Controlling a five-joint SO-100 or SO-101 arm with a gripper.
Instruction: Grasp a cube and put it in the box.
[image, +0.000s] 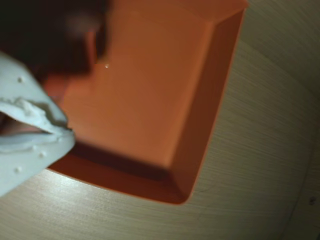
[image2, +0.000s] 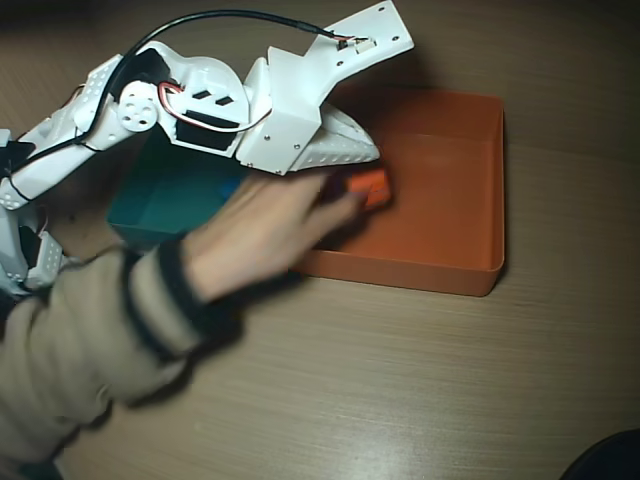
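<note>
From the overhead view I see the cube (image2: 369, 187) already over the inside of the box (image2: 470, 180), near its left wall, just beside the tip of my gripper (image2: 362, 160). A person's hand (image2: 270, 225) reaches in from the lower left, and its fingertips are at the cube; I cannot tell whether the hand is gripping it, nudging it or only touching it, nor whether the cube rests on the box floor or is held above it. I judge the carrying part of the task to be about finished: what is left is confirming that the cube lies free in the box and pulling the arm clear.

My fingers (image: 30, 125) are shut. In the wrist view both pale, rough-edged white fingers show at the left edge, their tips together, and the overhead view shows them closed, sticking out past the arm's shell.

The box is smooth orange plastic, shallow, with a flat floor, sloping walls and rounded corners. The cube is a small matte orange block, close in colour to the box. A teal bin (image2: 165, 205) sits to the left, mostly covered by the arm and the hand. The tabletop (image2: 400, 380) is pale wood-grain laminate. The arm is white printed plastic with black cabling.
</note>
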